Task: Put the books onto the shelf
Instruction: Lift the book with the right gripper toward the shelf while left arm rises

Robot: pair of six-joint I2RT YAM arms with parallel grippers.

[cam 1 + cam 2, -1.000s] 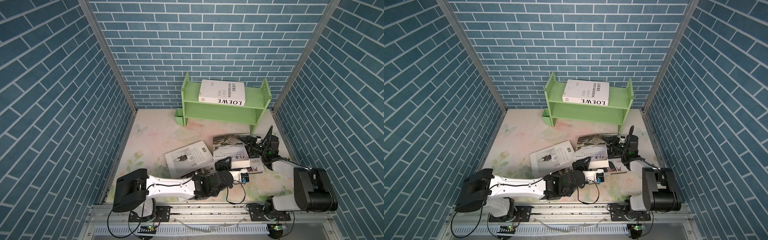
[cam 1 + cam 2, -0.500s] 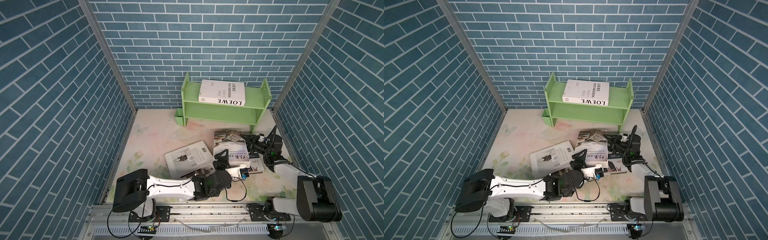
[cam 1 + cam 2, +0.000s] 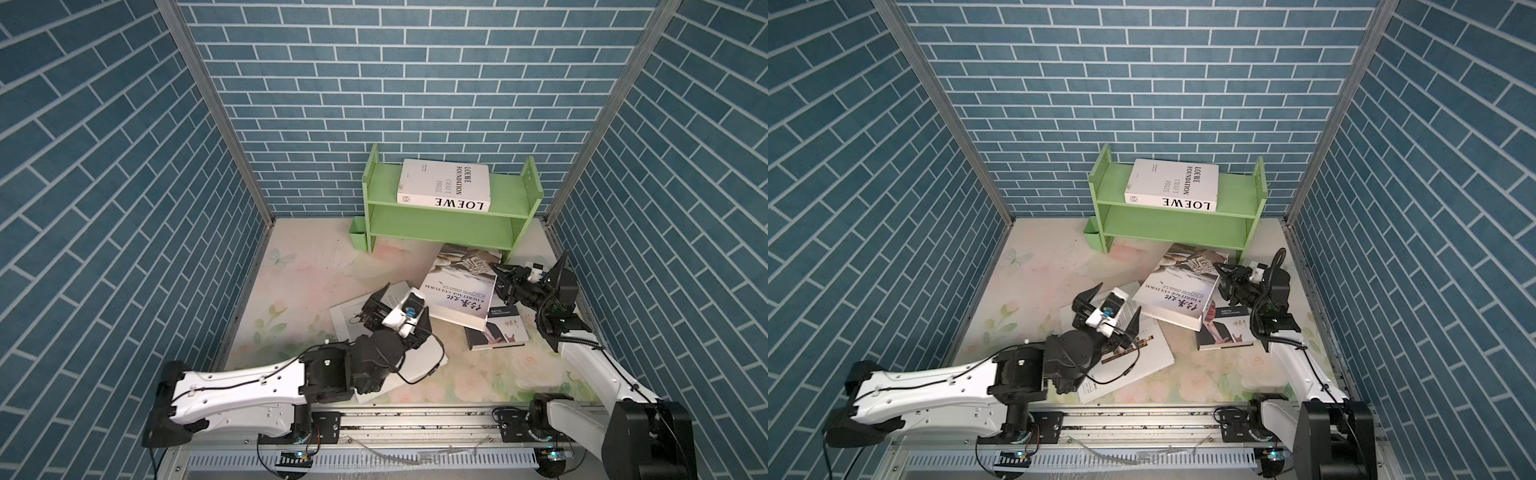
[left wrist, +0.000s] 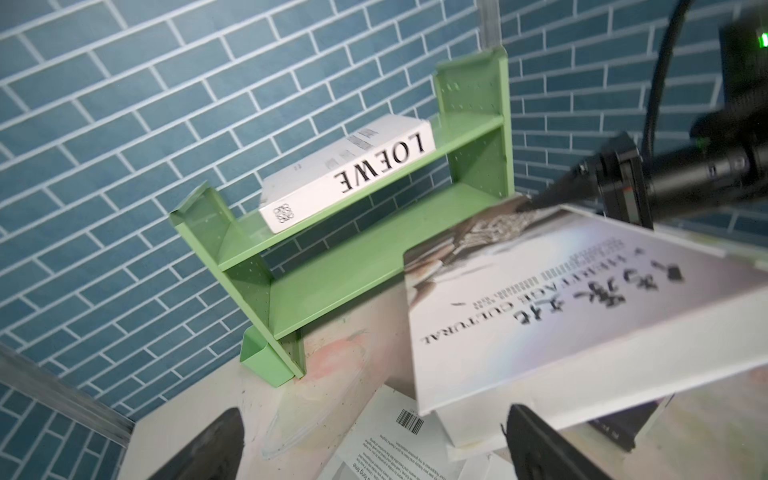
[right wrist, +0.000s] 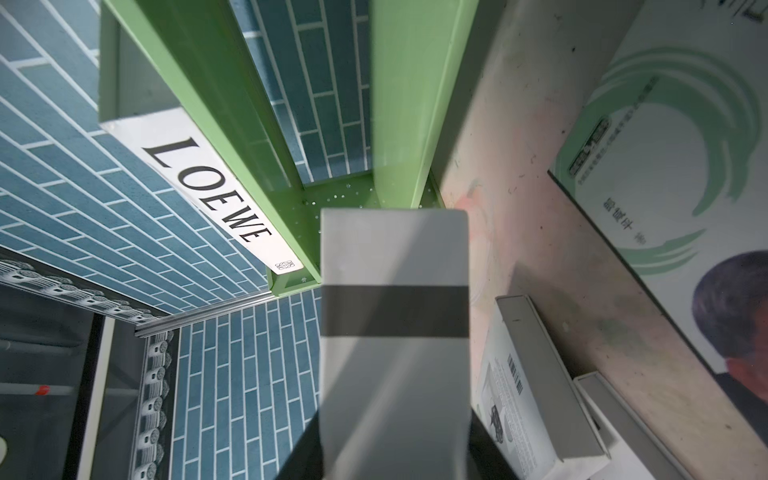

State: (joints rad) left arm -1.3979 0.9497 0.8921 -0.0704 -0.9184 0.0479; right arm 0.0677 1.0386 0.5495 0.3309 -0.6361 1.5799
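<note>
The light green shelf (image 3: 440,224) (image 3: 1177,222) stands at the back, with a white LOEWE book (image 3: 444,185) (image 4: 345,178) flat on its top tier. My right gripper (image 3: 500,278) (image 5: 395,436) is shut on the right edge of a thick white book with brush lettering (image 3: 457,291) (image 3: 1177,297) (image 4: 561,299), holding it tilted above a portrait book (image 3: 498,332) (image 3: 1223,330). My left gripper (image 3: 399,309) (image 3: 1111,309) (image 4: 374,436) is open and empty just left of that book, over a flat white book (image 3: 353,316) (image 4: 395,432).
A small green cup (image 3: 358,237) hangs at the shelf's left foot. Blue brick walls close in both sides and the back. The metal rail (image 3: 415,419) with both arm bases runs along the front. Bare floral tabletop (image 3: 299,282) lies at the left.
My left gripper has let go of the lettered book, opened wide and drawn back to the left. The right gripper has closed on the book's right edge and lifted it higher.
</note>
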